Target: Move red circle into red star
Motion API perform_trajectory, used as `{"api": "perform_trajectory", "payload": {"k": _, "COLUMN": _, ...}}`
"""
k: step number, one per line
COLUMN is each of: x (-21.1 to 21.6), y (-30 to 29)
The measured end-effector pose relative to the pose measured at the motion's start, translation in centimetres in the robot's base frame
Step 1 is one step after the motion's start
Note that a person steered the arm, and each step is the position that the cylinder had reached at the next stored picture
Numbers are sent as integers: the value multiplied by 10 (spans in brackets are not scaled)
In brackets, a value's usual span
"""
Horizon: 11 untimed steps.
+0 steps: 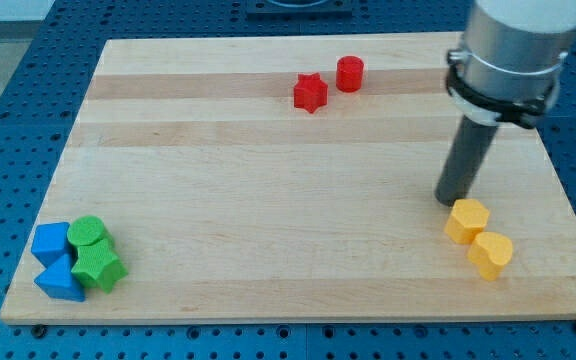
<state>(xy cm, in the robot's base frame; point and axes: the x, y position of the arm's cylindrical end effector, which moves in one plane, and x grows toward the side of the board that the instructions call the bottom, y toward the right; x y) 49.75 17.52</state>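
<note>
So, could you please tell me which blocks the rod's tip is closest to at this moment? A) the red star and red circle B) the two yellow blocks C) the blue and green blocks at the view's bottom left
B: my tip sits just above the upper yellow hexagonal block, with the yellow heart-shaped block below it, far from the red circle and red star.

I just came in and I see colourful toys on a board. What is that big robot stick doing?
It's a robot arm that pushes blocks with a rod. My tip is at the view's right, just above the two yellow blocks, not near the red ones. The red circle sits close to the red star at the view's top, with a small gap between them. Blue and green blocks are bunched at the bottom left.
</note>
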Motion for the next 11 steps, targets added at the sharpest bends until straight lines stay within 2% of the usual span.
{"api": "perform_trajectory", "payload": {"k": 2, "x": 7, "y": 37}}
{"api": "perform_trajectory", "payload": {"k": 3, "x": -37, "y": 38}}
{"api": "perform_trajectory", "payload": {"k": 5, "x": -197, "y": 43}}
{"api": "perform_trajectory", "payload": {"k": 6, "x": -250, "y": 9}}
{"api": "perform_trajectory", "payload": {"k": 7, "x": -262, "y": -39}}
{"api": "perform_trajectory", "payload": {"k": 8, "x": -244, "y": -72}}
{"api": "perform_trajectory", "payload": {"k": 9, "x": -204, "y": -93}}
{"api": "perform_trajectory", "payload": {"k": 10, "x": -214, "y": -97}}
{"api": "perform_trajectory", "payload": {"k": 11, "x": -246, "y": -115}}
